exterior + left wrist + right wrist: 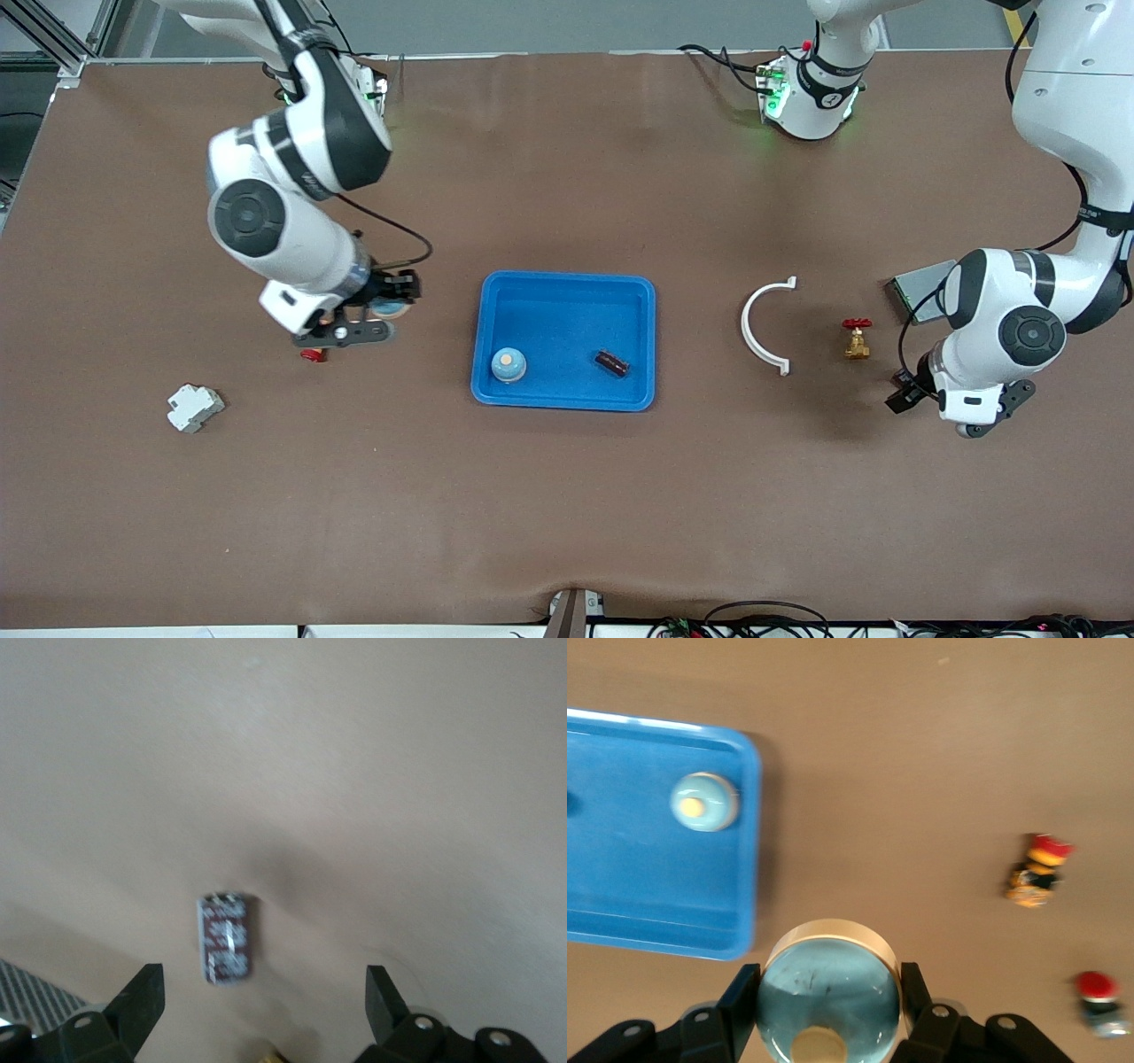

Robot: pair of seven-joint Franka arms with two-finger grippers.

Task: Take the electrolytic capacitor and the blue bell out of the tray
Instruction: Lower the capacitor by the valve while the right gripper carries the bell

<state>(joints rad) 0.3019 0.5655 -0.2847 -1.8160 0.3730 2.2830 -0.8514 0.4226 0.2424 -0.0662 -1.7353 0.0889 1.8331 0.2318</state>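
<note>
The blue tray sits in the middle of the brown tabletop. Two things lie in it, well apart. One is a small blue bell with a pale button on top, in the corner nearer the front camera toward the right arm's end. The other is a dark capacitor, lying on its side toward the left arm's end.

The right pincer hangs over bare tabletop just beside the tray, at the right arm's end. It is clenched on a second bell, blue with a gold rim, and its black fingers press on the rim from both sides. Below it on the tabletop lie a small red-capped button and, seen from the right wrist, a small yellow and red part. A white plastic block lies nearer the front camera.

The left pincer hangs over the tabletop toward the left arm's end, released, with its fingers spread wide. A second capacitor lies flat on the tabletop under it. This one is dark with a silver end, and the fingers do not touch it. A brass valve with a red handle, a white curved strip and a grey box lie between the tray and that arm.
</note>
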